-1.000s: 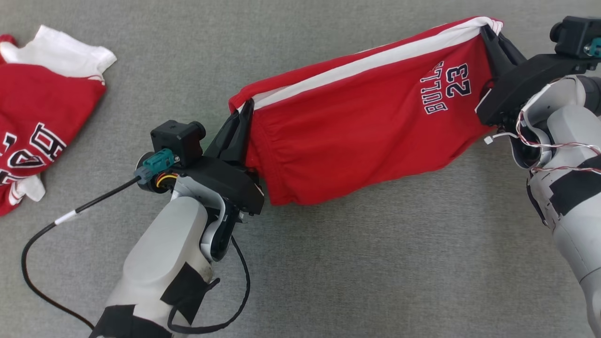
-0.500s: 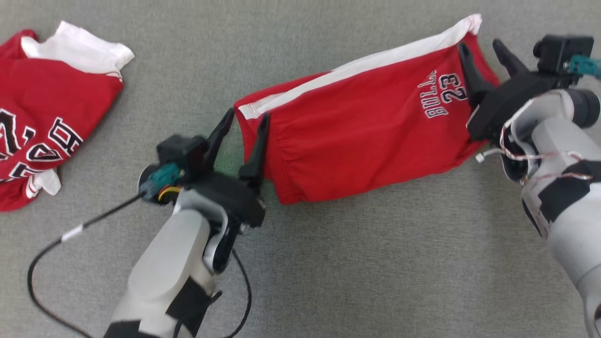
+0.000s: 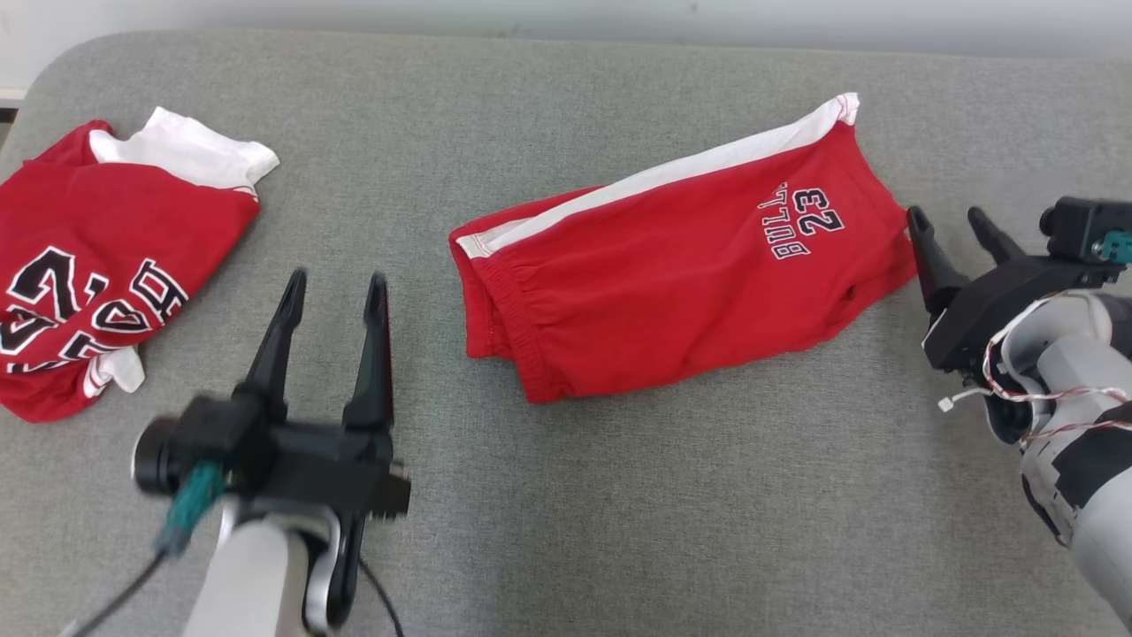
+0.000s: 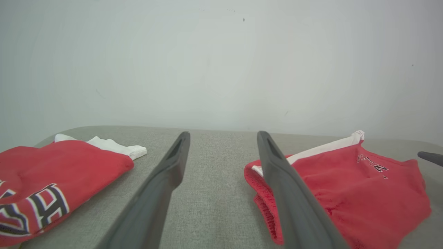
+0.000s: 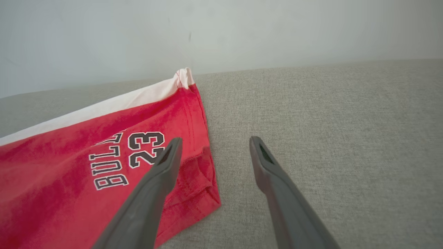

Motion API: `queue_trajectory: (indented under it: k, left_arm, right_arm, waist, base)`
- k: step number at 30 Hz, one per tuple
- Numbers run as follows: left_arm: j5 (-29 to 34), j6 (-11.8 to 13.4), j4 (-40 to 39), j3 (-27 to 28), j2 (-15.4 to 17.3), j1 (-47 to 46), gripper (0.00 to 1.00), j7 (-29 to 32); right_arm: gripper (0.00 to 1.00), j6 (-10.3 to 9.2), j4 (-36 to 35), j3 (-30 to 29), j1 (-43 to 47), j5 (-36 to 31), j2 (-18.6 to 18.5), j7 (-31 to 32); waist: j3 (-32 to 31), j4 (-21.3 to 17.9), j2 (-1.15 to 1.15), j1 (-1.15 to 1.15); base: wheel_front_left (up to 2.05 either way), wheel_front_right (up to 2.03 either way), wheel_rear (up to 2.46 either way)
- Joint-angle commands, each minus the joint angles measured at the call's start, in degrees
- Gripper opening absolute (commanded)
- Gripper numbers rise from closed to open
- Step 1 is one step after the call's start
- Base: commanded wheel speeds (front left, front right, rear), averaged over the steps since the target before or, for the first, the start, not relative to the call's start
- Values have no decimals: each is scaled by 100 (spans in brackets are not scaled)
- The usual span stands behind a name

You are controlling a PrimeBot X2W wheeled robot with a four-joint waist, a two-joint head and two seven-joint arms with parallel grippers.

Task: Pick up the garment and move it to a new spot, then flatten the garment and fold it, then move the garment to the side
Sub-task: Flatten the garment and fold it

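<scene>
Red shorts with a white side stripe and "BULLS 23" print lie folded flat on the grey surface, waistband to the left; they also appear as the shorts and the shorts in the wrist views. My left gripper stands open, left of the waistband and apart from it, nothing between its fingers. My right gripper is open just right of the leg hem, not touching the cloth. Each wrist view shows its own fingers and fingers spread wide.
A second red garment with white sleeves and large lettering lies crumpled at the far left, also seen as the red garment. The grey padded surface ends at a pale wall at the back.
Both grippers opened and let go of the shorts, which now lie flat on the surface. Both arms drew back toward me, the left one far to the lower left. The head camera also shifted.
</scene>
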Motion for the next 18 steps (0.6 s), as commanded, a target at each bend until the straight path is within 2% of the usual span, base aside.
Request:
queue_trajectory:
  k: [1, 10, 14, 15, 16, 18]
  left_arm:
    - [207, 23, -312, 172, -94, 382, 100, -18]
    - [568, -1, -706, 413, -228, 1109, 100, -18]
    - [432, 46, -774, 407, -239, 1254, 100, -18]
    - [396, 65, -786, 384, -239, 1288, 100, -18]
    - [378, 87, -794, 363, -240, 1317, 100, -18]
    - [375, 118, -796, 322, -239, 1323, 100, -18]
  right_arm:
    - [100, -15, 58, 37, 86, 91, 45, -43]
    - [100, -15, 493, 117, 32, 304, 187, 23]
    - [100, -15, 729, 130, 54, 396, 266, 123]
    - [67, -15, 768, 139, 76, 421, 291, 173]
    - [3, -15, 796, 152, 91, 437, 298, 196]
    - [0, -15, 822, 159, 127, 508, 321, 174]
  waist:
    - [8, 30, 1, 1]
    - [54, 241, 1, 1]
    - [49, 368, 1, 1]
    - [46, 386, 1, 1]
    - [44, 400, 1, 1]
    - [17, 402, 1, 1]
  base:
    - [0, 0, 0]
    - [0, 0, 0]
    - [0, 0, 0]
    - [0, 0, 0]
    - [0, 0, 0]
    - [0, 0, 0]
